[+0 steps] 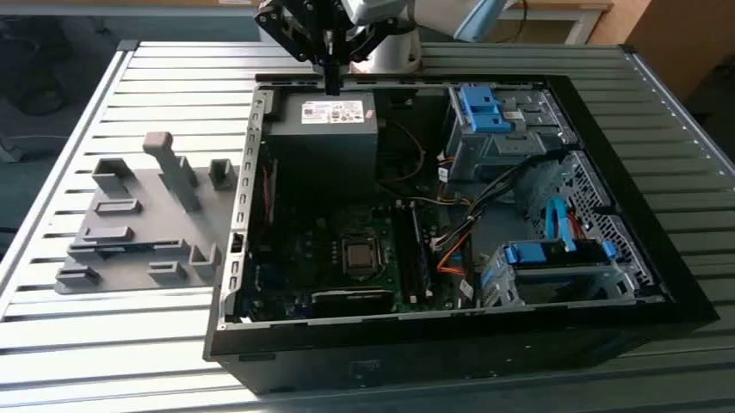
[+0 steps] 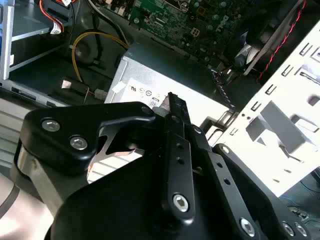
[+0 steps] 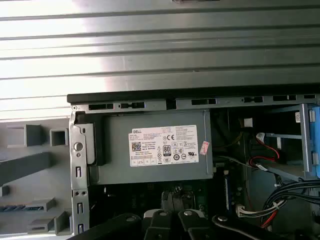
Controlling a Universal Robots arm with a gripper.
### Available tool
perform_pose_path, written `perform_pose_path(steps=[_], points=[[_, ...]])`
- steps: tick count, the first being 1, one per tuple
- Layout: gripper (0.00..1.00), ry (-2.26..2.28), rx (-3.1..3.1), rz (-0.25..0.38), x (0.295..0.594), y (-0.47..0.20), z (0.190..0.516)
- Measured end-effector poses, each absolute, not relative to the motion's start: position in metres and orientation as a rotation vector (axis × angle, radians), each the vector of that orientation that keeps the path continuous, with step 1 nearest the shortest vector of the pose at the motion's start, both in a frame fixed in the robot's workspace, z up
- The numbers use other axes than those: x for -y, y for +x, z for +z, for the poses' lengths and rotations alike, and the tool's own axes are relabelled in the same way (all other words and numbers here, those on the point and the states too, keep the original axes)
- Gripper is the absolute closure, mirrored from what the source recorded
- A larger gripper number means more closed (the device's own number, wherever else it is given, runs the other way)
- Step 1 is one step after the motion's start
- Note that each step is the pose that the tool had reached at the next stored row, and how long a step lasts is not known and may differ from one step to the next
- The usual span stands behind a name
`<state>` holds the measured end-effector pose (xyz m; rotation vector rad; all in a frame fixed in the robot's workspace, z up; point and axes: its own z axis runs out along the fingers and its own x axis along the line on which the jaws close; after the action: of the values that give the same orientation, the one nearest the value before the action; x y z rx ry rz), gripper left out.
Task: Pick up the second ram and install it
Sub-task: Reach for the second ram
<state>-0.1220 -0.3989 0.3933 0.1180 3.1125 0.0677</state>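
Pincer (image 1: 332, 86) looks closed and empty, over the power supply (image 1: 325, 116). Second ram (image 3: 22, 207) seems well apart from it, in the motherboard slot. Stiff, light, fragile, so I'd pinch the long edges.

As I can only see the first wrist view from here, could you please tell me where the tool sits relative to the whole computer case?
Observer: In the exterior view the tool hangs over the far edge of the open case, just above the grey power supply.
Operator: Thank you. Where does the grey tray lie as a whole?
Observer: The tray rests on the slatted table outside the case, on the exterior view's left.
Operator: And what lies beyond the power supply?
Observer: The green motherboard covers the case floor, on the side of the power supply nearer the exterior camera.
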Motion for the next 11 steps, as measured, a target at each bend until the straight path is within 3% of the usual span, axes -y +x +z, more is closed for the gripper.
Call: perform_pose_path(steps=[11], points=[[0.89, 0.118, -3.112, 0.068, 0.3989, -0.125, 0.3933]])
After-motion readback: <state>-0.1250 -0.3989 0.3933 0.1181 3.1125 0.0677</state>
